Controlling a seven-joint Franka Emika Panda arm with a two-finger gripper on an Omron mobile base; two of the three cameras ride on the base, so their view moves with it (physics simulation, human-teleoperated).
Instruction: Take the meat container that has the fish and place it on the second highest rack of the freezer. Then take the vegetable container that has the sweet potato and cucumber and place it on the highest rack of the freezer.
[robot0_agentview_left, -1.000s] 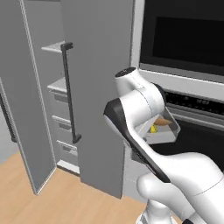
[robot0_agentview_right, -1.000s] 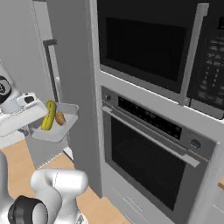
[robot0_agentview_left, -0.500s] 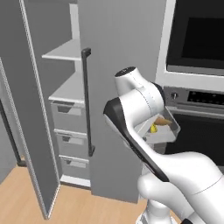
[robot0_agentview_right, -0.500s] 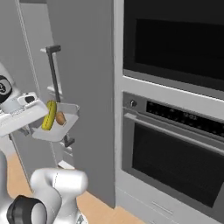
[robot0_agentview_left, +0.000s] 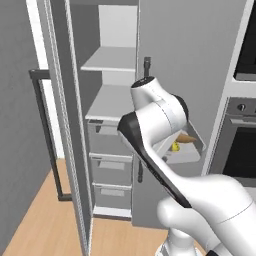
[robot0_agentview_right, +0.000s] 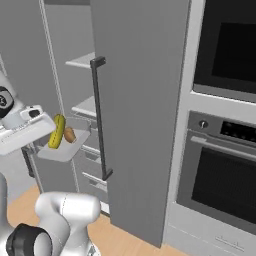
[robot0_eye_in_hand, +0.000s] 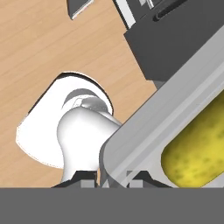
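We carry the rectangular light grey vegetable tray, with its curved yellow-green cucumber and small orange-brown sweet potato, level beside the open tall grey freezer, our two-finger gripper pinching its rim so nothing spills.

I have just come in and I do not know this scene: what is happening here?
The robot's claw is shut on the rim of the vegetable container, held up in the air with the cucumber and the sweet potato inside. The freezer stands open ahead, and the tray is not yet on a rack.
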